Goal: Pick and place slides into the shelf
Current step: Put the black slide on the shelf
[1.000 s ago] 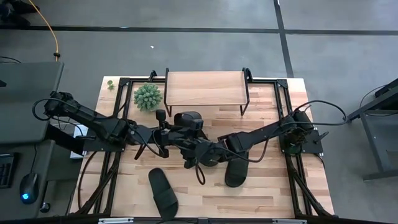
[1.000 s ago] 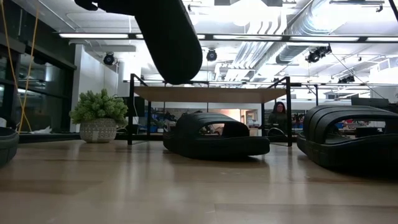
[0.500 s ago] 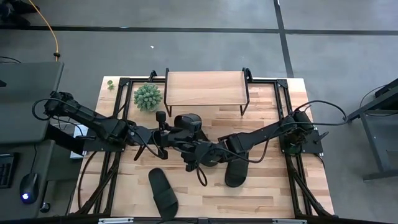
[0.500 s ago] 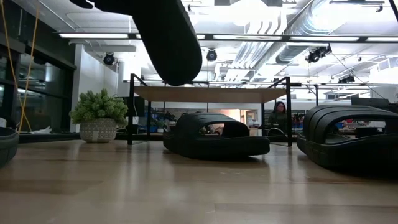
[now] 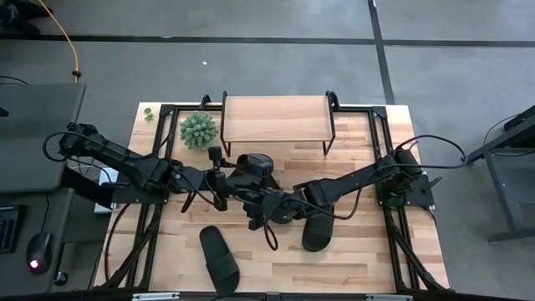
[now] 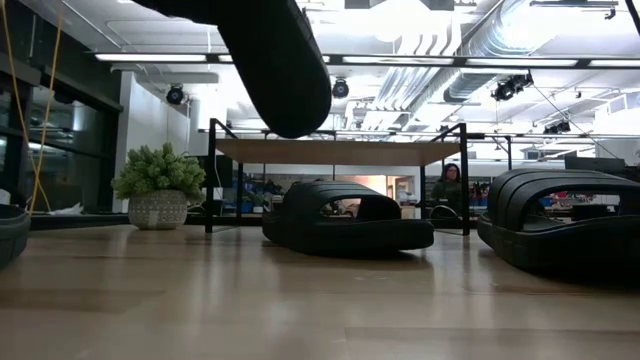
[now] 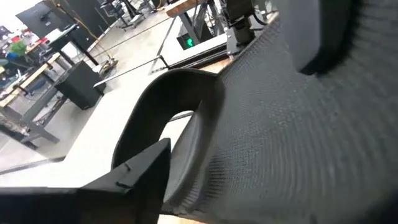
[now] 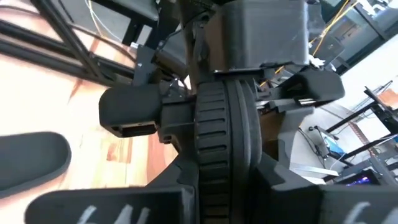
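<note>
both arms reach in over the middle of the table, in front of the shelf, and meet at one slide lifted off the wood. the left gripper comes from the plant side with its forearm low and stretched; the right gripper comes from the other side, elbow bent back toward its base. the dark arms, cables and the black slide overlap from above, so neither gripper's fingertips can be made out there. in the right wrist view the ribbed strap stands edge-on between that gripper's fingers, which are pinched shut on it. in the left wrist view the sole fills the frame beside one finger; whether those fingers are spread or closed cannot be told. from table height the raised slide hangs nose-down above the shelf's near edge. another slide lies just in front of the shelf, two more farther from it.
</note>
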`<move>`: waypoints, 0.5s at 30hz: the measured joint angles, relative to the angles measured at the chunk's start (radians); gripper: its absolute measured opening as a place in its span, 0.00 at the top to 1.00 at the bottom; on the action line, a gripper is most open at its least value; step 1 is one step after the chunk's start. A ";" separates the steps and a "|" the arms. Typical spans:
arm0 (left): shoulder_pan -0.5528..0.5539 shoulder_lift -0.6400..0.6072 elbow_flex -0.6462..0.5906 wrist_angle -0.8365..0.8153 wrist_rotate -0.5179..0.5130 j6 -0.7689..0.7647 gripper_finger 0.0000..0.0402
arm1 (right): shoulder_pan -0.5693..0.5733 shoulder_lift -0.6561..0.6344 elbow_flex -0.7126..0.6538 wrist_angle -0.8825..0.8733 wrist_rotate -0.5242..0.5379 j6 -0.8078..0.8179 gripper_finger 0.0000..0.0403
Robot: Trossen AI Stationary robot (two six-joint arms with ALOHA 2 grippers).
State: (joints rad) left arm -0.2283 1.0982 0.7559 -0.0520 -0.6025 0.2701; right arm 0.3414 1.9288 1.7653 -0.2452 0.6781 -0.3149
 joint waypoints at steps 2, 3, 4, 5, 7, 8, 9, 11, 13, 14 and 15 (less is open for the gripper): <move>0.000 -0.013 0.001 0.005 0.001 -0.018 0.39 | -0.001 -0.009 0.000 0.005 0.005 0.004 0.88; -0.001 -0.026 0.001 -0.004 0.002 -0.028 0.37 | -0.002 -0.015 0.000 0.001 0.006 0.003 0.88; -0.001 -0.039 0.001 -0.011 0.004 -0.038 0.36 | -0.002 -0.018 0.000 -0.002 0.005 0.002 0.88; -0.001 -0.052 0.001 -0.012 0.004 -0.049 0.35 | -0.003 -0.023 0.000 -0.004 0.005 0.002 0.88; -0.001 -0.083 0.001 -0.035 0.015 -0.075 0.34 | -0.004 -0.037 0.000 -0.022 0.006 -0.001 0.88; -0.001 -0.100 0.001 -0.050 0.023 -0.089 0.34 | -0.004 -0.047 0.000 -0.028 0.008 -0.009 0.88; -0.001 -0.114 0.001 -0.052 0.028 -0.099 0.33 | -0.004 -0.058 0.000 -0.035 0.008 -0.023 0.88; -0.001 -0.147 0.002 -0.085 0.049 -0.117 0.33 | -0.004 -0.074 0.000 -0.055 0.011 -0.049 0.88; -0.001 -0.173 0.001 -0.103 0.076 -0.129 0.33 | -0.006 -0.087 0.000 -0.075 0.005 -0.061 0.88; -0.001 -0.184 0.002 -0.110 0.093 -0.136 0.34 | -0.007 -0.092 0.000 -0.091 -0.004 -0.067 0.88; -0.001 -0.197 0.002 -0.130 0.105 -0.143 0.34 | -0.008 -0.100 0.000 -0.106 -0.009 -0.070 0.88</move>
State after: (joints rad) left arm -0.2295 0.9009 0.7576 -0.1821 -0.4975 0.1272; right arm 0.3339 1.8287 1.7651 -0.3515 0.6690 -0.3847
